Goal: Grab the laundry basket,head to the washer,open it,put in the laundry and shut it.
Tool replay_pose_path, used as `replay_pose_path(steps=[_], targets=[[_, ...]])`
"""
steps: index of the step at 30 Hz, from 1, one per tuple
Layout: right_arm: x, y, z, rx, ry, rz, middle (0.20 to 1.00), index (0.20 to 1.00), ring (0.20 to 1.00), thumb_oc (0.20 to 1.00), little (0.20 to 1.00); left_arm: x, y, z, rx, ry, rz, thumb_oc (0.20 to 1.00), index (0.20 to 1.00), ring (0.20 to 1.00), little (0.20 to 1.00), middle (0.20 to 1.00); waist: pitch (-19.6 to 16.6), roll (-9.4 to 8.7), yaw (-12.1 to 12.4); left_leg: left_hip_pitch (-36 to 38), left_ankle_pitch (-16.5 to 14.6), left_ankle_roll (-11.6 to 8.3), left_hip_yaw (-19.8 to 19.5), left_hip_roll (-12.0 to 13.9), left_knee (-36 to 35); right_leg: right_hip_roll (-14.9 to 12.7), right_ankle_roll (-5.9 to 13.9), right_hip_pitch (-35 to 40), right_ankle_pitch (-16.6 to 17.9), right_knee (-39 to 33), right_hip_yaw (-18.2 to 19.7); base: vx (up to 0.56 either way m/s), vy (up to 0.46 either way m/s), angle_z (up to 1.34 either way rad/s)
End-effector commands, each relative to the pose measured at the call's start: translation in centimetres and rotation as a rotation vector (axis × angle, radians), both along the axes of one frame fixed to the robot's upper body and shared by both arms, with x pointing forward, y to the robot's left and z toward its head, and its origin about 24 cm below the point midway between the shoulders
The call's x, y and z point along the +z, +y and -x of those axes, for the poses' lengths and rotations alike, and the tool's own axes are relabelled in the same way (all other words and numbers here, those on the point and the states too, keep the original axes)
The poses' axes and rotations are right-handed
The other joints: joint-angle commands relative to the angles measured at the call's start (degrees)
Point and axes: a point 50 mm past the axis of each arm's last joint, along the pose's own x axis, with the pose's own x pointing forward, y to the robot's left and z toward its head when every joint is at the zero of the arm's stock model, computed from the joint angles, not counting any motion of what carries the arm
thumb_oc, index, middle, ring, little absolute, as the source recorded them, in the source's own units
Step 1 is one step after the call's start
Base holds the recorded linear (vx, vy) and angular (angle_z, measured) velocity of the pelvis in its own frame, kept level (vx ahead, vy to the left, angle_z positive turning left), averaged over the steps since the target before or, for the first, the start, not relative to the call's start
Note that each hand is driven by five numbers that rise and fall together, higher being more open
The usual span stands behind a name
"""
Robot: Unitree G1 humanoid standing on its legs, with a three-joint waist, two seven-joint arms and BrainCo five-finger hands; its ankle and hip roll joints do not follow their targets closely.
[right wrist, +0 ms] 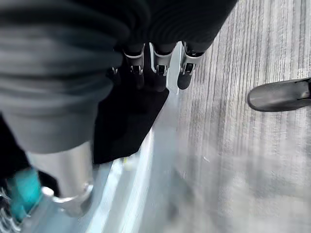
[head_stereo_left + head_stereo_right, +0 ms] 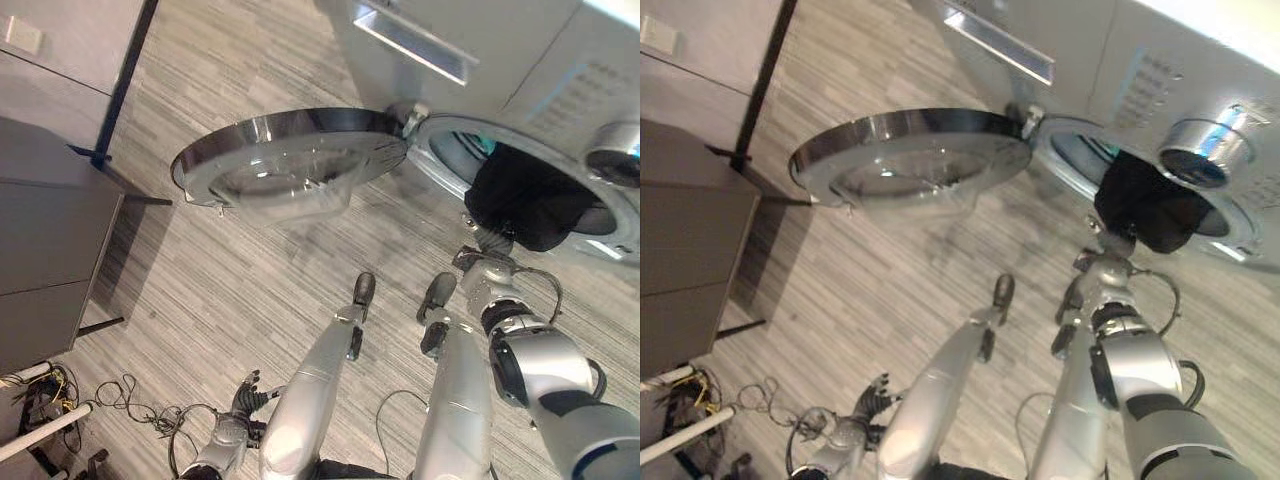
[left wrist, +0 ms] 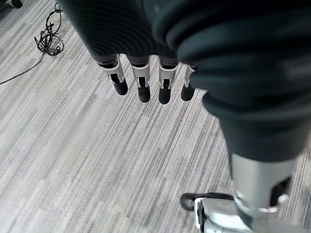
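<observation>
Eye views: washer (image 2: pixel 540 60) door (image 2: pixel 290 160) swung fully open over the striped floor (image 2: pixel 240 290), black garment (image 2: pixel 525 200) bunched in the drum opening and draping over its rim, right hand (image 2: pixel 490 262) raised to its lower edge, left hand (image 2: pixel 243 395) hanging low by the robot's side. Left wrist view: left hand (image 3: pixel 146 80) fingers straight and relaxed, pointing down at bare floor, holding nothing. Right wrist view: right hand (image 1: pixel 158 65) fingers extended against the black cloth at the drum's rim (a teal item (image 1: pixel 22 191) sits beside it), whether they pinch it I cannot tell.

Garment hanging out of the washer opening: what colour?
Black garment, clearest in the left eye view; a teal item sits behind it.
</observation>
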Motion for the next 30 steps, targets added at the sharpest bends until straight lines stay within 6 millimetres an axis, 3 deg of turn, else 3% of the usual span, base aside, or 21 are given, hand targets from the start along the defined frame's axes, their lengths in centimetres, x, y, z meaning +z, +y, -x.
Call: replay_pose_path(steps=[1, 6, 8, 13, 16, 20, 30], targets=[[0.5, -1.7, 0.8, -0.171, -0.092, -0.096, 1.0, 1.0, 1.0, 1.0, 1.0, -0.9, -0.8, 2.0, 0.018, 0.036, -0.004, 1.0, 1.0, 1.0, 1.0, 1.0, 0.6, 3.24, -0.51, 0.07, -1.14, -0.67, -0.24, -0.47, 2.9, 0.52, 6.77, 3.91, 0.67, -4.47, 7.96, 0.05, 0.105, -0.25], [1.0, -2.1, 0.8, -0.263, -0.194, -0.294, 1.0, 1.0, 1.0, 1.0, 1.0, -0.8, -1.6, 1.7, 0.016, 0.027, 0.018, 1.0, 1.0, 1.0, 1.0, 1.0, 0.6, 4.08, -0.73, 0.02, -1.71, -0.36, 0.46, -1.05, 2.5, 0.29, 7.17, 3.38, 1.09, -5.32, 9.23, 0.04, 0.097, -0.14], [1.0, -2.1, 1.0, -0.348, -0.298, -0.503, 1.0, 1.0, 1.0, 1.0, 1.0, -0.8, -2.2, 1.6, 0.007, 0.033, 0.029, 1.0, 1.0, 1.0, 1.0, 1.0, 0.6, 4.56, -1.14, -0.07, -2.28, -0.24, 1.28, -1.44, 2.72, 0.25, 7.38, 3.02, 1.42, -6.01, 10.41, 0.06, 0.135, -0.07], [0.1, -2.3, 1.4, -0.44, -0.379, -0.709, 1.0, 1.0, 1.0, 1.0, 1.0, -0.8, -2.9, 1.5, -0.008, 0.042, 0.041, 1.0, 1.0, 1.0, 1.0, 1.0, 0.6, 4.89, -1.69, 0.26, -3.03, -0.04, 2.6, -1.78, 3.05, 0.37, 7.52, 2.76, 1.85, -6.85, 12.2, 0.05, 0.092, -0.2], [0.0, -3.2, 1.7, -0.481, -0.387, -0.736, 1.0, 1.0, 1.0, 1.0, 1.0, -0.7, -3.2, 1.4, -0.014, 0.037, 0.056, 1.0, 1.0, 1.0, 1.0, 1.0, 0.6, 5.17, -1.93, 0.22, -3.31, -0.01, 3.09, -2.1, 3.11, 0.27, 7.65, 2.55, 2.04, -7.21, 13.03, 0.04, 0.063, -0.13], [1.3, -4.7, 1.7, -0.499, -0.407, -0.715, 1.0, 1.0, 1.0, 1.0, 1.0, -0.7, -3.2, 1.4, -0.028, 0.031, 0.06, 1.0, 1.0, 1.0, 1.0, 1.0, 0.6, 5.84, -1.87, -0.15, -3.64, 0.06, 3.33, -2.53, 3.65, 0.06, 7.71, 2.05, 1.97, -6.75, 13.63, 0.01, 0.026, -0.05], [6.9, -7.2, 1.0, -0.425, -0.496, -0.575, 1.0, 1.0, 1.0, 1.0, 1.0, -0.7, -3.1, 2.0, -0.074, 0.04, 0.073, 1.0, 1.0, 1.0, 1.0, 1.0, 0.6, 7.72, -0.77, -4.79, -3.93, 0.14, 3.34, -3.03, 6.46, -0.02, 7.34, -2.76, 0.93, -2.61, 13.81, 0.0, -0.01, 0.03]])
